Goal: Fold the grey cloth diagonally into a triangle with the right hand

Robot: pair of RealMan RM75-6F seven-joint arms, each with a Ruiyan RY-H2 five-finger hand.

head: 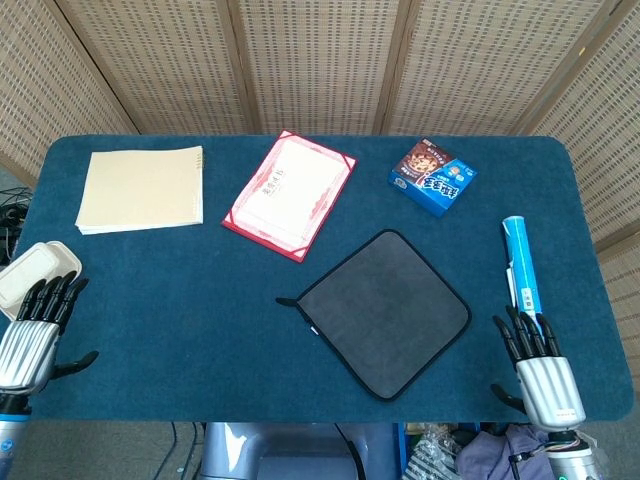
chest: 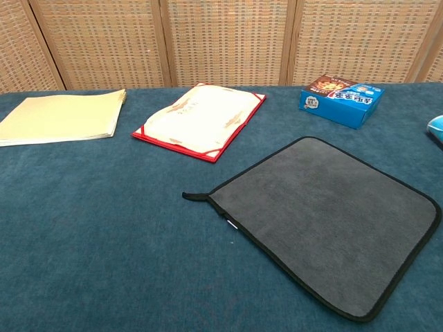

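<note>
Blue table [head: 180, 290] holds the flat grey cloth [head: 385, 312]; both hands' fingers [head: 528, 335] spread apart, empty.

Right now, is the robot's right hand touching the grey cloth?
Apart. The head view shows bare blue table between the right hand and the grey cloth.

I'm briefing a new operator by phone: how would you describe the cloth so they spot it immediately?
On the blue table, look at the near half, right of centre, between the red-bordered certificate and the right hand. The grey cloth lies flat there, turned like a diamond. It alone is dark grey with black edging and a small loop at its left corner.
</note>
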